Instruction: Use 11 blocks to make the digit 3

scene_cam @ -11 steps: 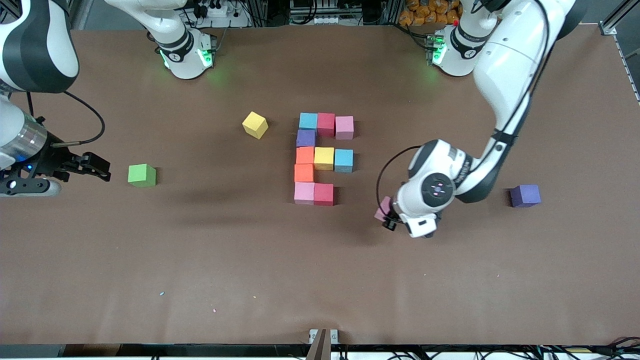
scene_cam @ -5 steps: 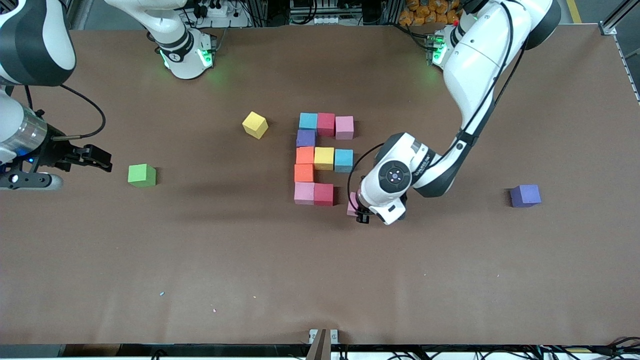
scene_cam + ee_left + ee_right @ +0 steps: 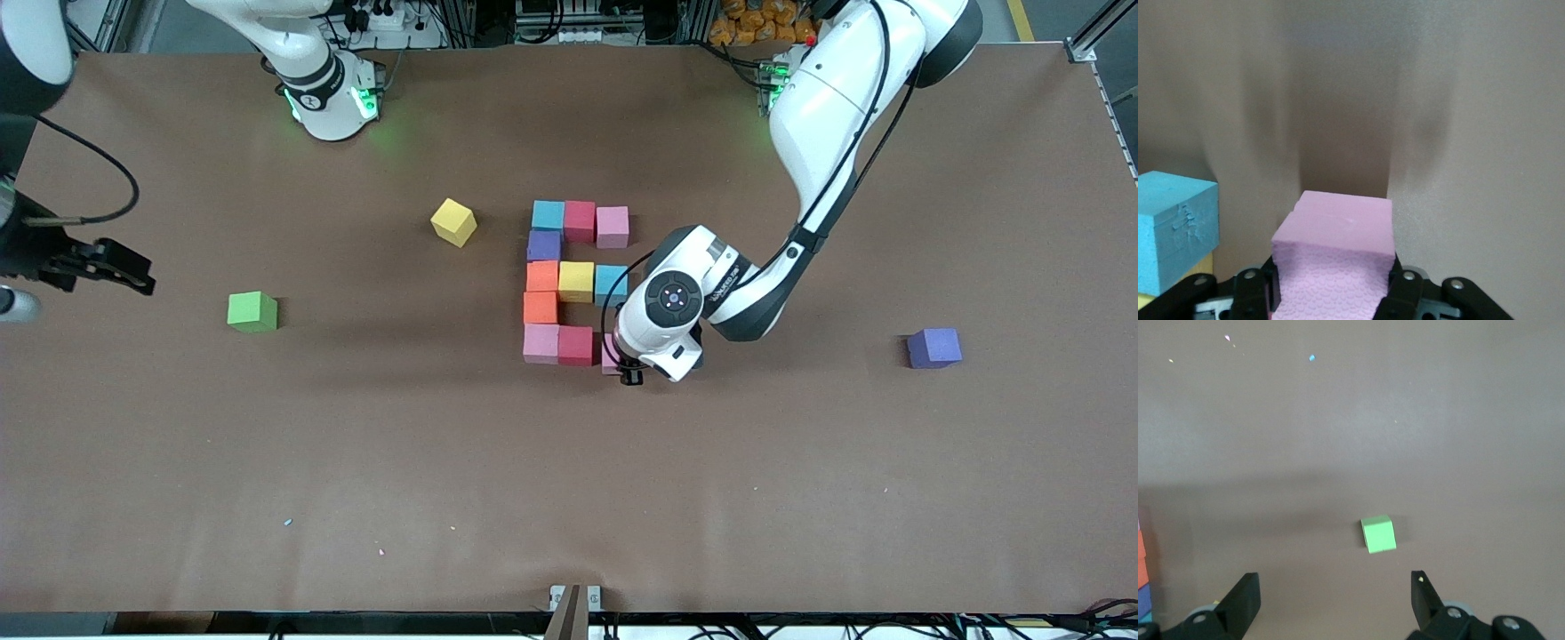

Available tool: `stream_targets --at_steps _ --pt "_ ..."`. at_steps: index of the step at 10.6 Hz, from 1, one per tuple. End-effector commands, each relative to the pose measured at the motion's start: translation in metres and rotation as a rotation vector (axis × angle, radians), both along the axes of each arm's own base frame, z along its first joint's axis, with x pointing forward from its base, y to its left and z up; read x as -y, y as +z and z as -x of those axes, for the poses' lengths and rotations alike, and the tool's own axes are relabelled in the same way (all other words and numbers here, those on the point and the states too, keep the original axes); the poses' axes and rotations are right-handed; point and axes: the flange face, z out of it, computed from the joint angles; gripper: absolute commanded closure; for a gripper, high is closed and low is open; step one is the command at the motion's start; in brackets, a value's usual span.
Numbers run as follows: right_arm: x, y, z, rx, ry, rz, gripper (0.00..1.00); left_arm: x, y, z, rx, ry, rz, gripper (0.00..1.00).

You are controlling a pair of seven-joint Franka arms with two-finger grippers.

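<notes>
The figure stands mid-table: a light blue, red and pink bar, a purple cube, an orange, yellow and light blue bar, an orange cube, then a pink cube and a red cube. My left gripper is shut on a pink cube, low beside that red cube at the open end of the nearest bar. The held cube fills the left wrist view between the fingers. My right gripper is open and empty at the right arm's end.
A loose yellow cube lies beside the figure toward the right arm's end. A green cube lies near my right gripper and shows in the right wrist view. A loose purple cube lies toward the left arm's end.
My left gripper has carried the pink cube toward the figure, up to the red cube of the nearest bar. My right gripper has drawn back from the green cube toward its end of the table.
</notes>
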Motion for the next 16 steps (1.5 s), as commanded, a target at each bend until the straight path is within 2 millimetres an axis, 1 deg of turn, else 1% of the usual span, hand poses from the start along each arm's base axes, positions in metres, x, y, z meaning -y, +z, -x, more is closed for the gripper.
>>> stream_targets --at_steps 1,2,4,5,6,8,10,12,14,15,16 --pt "0.009 -0.005 0.003 -0.059 -0.021 0.014 0.0 0.008 0.0 0.0 0.017 0.022 0.01 1.0" --pt "0.002 -0.015 -0.002 -0.075 -0.021 0.011 0.0 0.009 -0.003 0.001 0.023 0.024 0.016 1.0" --pt "0.012 -0.017 -0.005 -0.07 -0.089 -0.001 0.0 0.013 -0.009 0.005 0.02 0.013 0.011 1.0" --pt "0.014 -0.017 -0.004 -0.069 -0.119 -0.014 0.0 0.012 -0.014 0.005 0.018 0.013 0.004 1.0" --pt "0.012 -0.02 -0.005 -0.075 -0.112 -0.004 0.0 0.016 -0.018 0.008 0.026 -0.003 -0.002 1.0" --pt "0.016 -0.02 -0.005 -0.077 -0.123 -0.016 0.0 0.015 -0.023 0.008 0.034 -0.015 -0.012 1.0" --pt "0.018 -0.016 -0.006 -0.066 -0.126 -0.012 0.0 0.017 -0.025 0.01 0.031 -0.017 -0.012 1.0" --pt "0.017 -0.017 -0.006 -0.071 -0.126 -0.02 0.0 0.021 -0.028 0.014 0.022 -0.018 -0.009 1.0" --pt "0.021 -0.017 -0.005 -0.074 -0.129 -0.01 0.0 0.028 -0.029 0.019 0.021 -0.03 -0.009 1.0" --pt "0.039 -0.011 -0.001 -0.069 -0.152 -0.009 0.0 0.028 -0.029 0.019 0.023 -0.032 -0.011 1.0" --pt "0.067 -0.003 0.008 -0.074 -0.194 -0.027 0.0 0.028 -0.028 0.019 0.024 -0.033 -0.01 1.0"
